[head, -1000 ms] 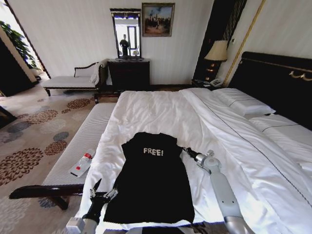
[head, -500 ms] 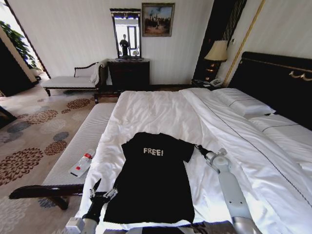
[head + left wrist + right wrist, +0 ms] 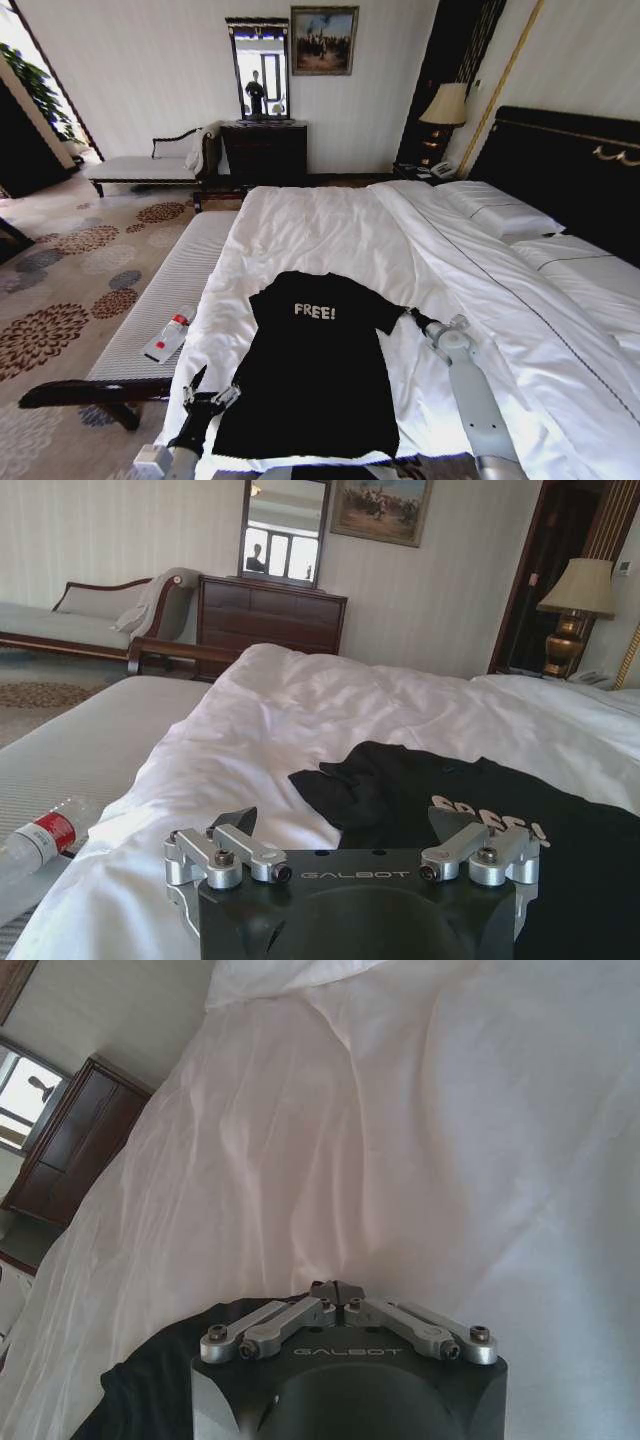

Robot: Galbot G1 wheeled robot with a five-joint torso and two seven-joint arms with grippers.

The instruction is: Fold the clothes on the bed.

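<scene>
Your right gripper (image 3: 414, 317), fingers pinched on the T-shirt (image 3: 312, 370) sleeve; left gripper (image 3: 212, 394), fingers spread, beside its hem. Soft, limp fabric: take edges, corners.

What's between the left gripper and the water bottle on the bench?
In the left wrist view, between the left gripper and the water bottle lies just the white duvet's edge, then bare bench cushion. Nothing else sits there.

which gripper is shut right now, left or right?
The right gripper: its fingertips meet, beside the black T-shirt sleeve on the bed. The left gripper is spread wide at the shirt's near corner.
</scene>
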